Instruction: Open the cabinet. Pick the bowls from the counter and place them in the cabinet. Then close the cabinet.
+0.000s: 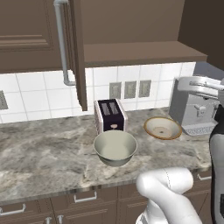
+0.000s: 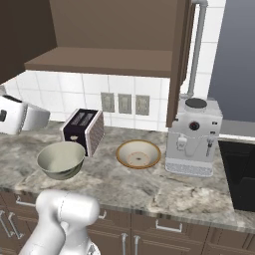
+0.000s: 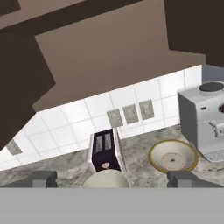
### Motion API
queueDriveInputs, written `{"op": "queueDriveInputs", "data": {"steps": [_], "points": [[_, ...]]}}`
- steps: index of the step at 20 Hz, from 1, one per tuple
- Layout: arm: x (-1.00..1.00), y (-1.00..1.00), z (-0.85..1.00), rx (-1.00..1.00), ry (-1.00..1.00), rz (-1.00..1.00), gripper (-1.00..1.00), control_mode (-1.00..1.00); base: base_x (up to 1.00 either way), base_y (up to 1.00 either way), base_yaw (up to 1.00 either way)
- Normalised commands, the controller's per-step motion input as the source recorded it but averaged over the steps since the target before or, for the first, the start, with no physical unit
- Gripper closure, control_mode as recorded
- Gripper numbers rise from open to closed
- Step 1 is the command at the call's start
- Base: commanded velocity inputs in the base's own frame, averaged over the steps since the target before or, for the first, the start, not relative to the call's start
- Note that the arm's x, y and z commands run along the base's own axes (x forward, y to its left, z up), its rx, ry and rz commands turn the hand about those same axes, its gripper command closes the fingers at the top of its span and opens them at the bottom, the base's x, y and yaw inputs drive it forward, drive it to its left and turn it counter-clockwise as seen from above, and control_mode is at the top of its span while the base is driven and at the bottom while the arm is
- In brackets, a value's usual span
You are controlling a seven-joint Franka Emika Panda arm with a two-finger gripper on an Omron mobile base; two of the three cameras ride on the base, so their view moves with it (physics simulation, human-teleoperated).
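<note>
The cabinet point(image 1: 131, 52) hangs above the counter point(image 1: 43, 153) with its doors swung open, one door point(image 1: 78, 57) edge-on with its silver bar handle point(image 1: 62, 43). Inside it the shelf is bare. A deep plain greyish-cream bowl point(image 1: 115, 146) point(image 2: 61, 159) stands near the counter's front, just before the toaster. The shallower bowl with the orange-yellow rim point(image 1: 162, 127) point(image 2: 138, 153) point(image 3: 173, 156) sits to its right. My gripper point(image 3: 113, 178) is open and holds nothing. It hovers above the counter, facing the wall, with the plain bowl point(image 3: 106, 178) low between its fingertips.
A dark toaster point(image 1: 110, 114) point(image 2: 83, 130) stands behind the plain bowl. A grey coffee machine point(image 1: 192, 109) point(image 2: 194, 137) stands to the right of the rimmed bowl. A black cooktop point(image 2: 239, 174) lies at the far right. Drawers with short handles point(image 1: 85, 197) run under the counter.
</note>
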Motion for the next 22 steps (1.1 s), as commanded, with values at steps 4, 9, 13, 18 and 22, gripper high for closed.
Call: {"op": "queueDriveInputs", "data": {"steps": [4,9,13,18,22], "points": [[0.00,-0.33,-0.01,0.08,0.41,-0.14,-1.00,-1.00,0.00,0.00,0.00],[0.00,-0.33,-0.08,0.06,0.44,-0.12,-1.00,-1.00,0.00,0.00,0.00],[0.00,-0.25,-0.65,0.01,0.24,-0.13,-1.00,-1.00,0.00,0.00,0.00],[0.00,-0.25,-0.88,0.04,0.17,-0.13,-1.00,-1.00,0.00,0.00,0.00],[0.00,-0.29,-0.78,0.09,0.15,-0.11,-1.00,-1.00,0.00,0.00,0.00]]}}
